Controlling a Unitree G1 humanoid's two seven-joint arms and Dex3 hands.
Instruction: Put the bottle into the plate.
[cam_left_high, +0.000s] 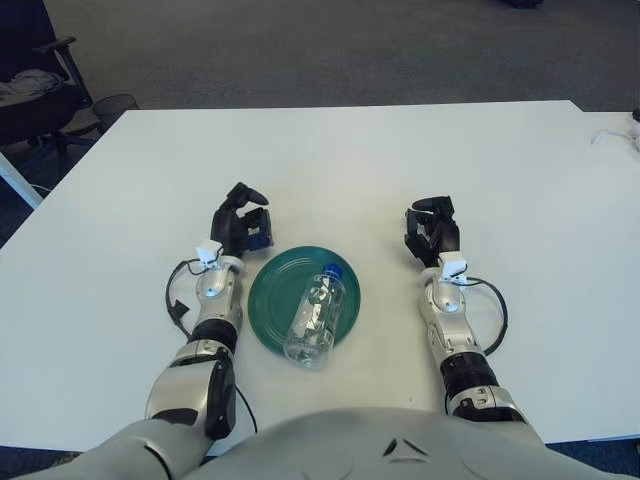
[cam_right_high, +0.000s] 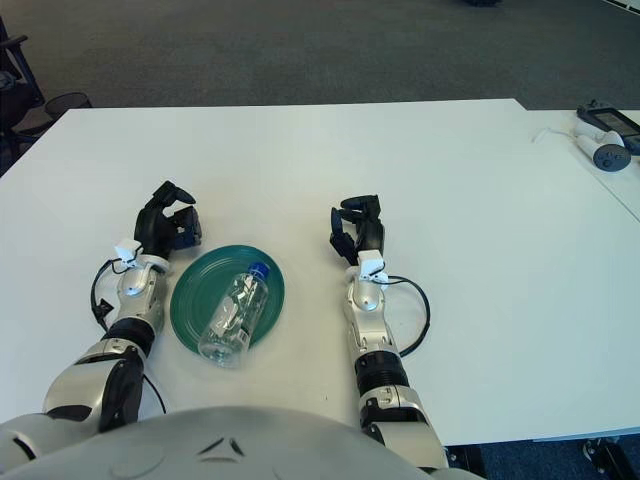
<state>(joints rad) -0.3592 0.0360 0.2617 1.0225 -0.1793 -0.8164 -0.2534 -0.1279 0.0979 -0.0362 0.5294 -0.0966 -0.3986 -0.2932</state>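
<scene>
**Operator:** Left hand (cam_left_high: 240, 222) sits just beyond the plate's left rim, fingers curled inward and holding nothing. From where I drive it, that is the nearer of the two hands to the bottle.

**Observer:** Where does the bottle lie?

**Operator:** I see the bottle (cam_left_high: 316, 317) on its side across the green plate (cam_left_high: 274, 295). Its blue cap points away from me and slightly right, toward the far rim. Its clear base overhangs the near rim, toward the robot's body. So the long axis runs near-to-far, tilted a little rightward at the cap end.

**Observer:** Which way from each hand?

**Operator:** From the left hand, the bottle lies to the right and nearer the body. From the right hand (cam_left_high: 431, 232) it lies to the left and nearer the body, with bare table (cam_left_high: 480, 150) between them. That hand shows apart from the plate's right side, fingers also curled, gripping nothing.

**Observer:** Your reading of the task?

**Operator:** I judge the bottle already placed, though its base hangs past the rim. If I nudged it, I would push along the long axis from the base end, since a sideways touch could roll it.
</scene>
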